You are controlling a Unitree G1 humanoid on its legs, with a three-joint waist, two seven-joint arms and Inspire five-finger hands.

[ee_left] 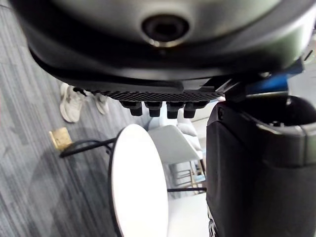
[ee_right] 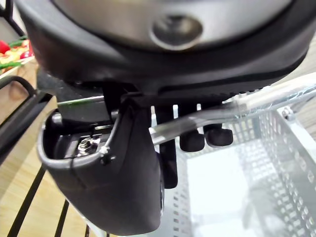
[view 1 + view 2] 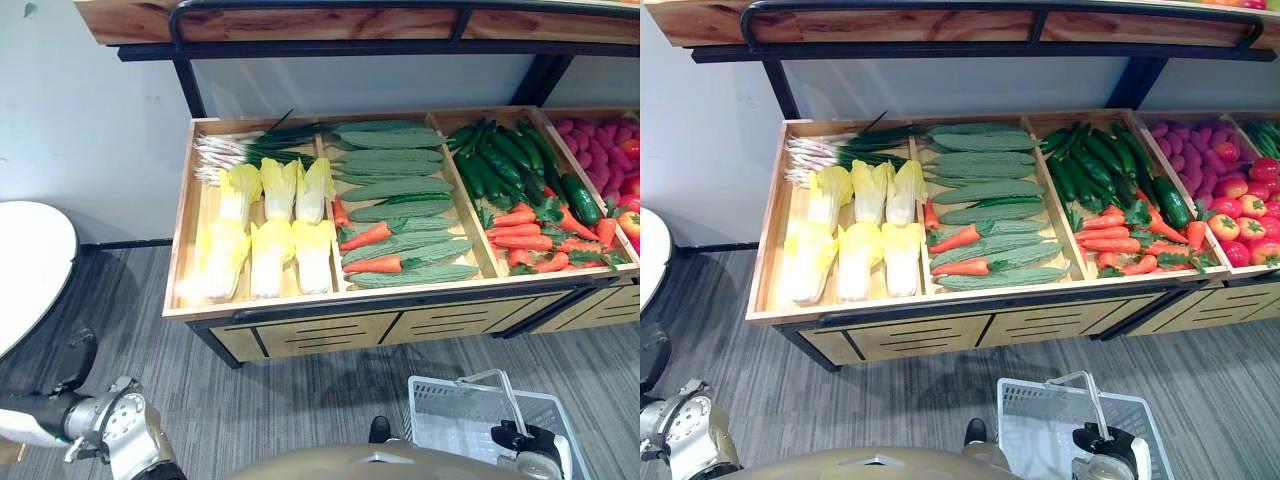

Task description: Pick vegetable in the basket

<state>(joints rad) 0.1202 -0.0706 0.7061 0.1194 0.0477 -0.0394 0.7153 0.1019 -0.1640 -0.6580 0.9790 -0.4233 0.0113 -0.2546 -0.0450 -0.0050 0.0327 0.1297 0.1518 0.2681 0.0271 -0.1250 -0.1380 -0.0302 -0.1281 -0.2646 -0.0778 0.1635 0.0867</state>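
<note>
Basket handle (image 2: pixel 266 98) runs near-to-far — right hand (image 2: pixel 123 173) curled round it; left hand (image 1: pixel 247 173) low, state unclear.

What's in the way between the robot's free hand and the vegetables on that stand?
Nothing visible. The left hand hangs low, holding nothing, with bare floor between it and the vegetables; only the stand's raised front rim would need reaching over. The right hand is curled round the basket's handle.
</note>
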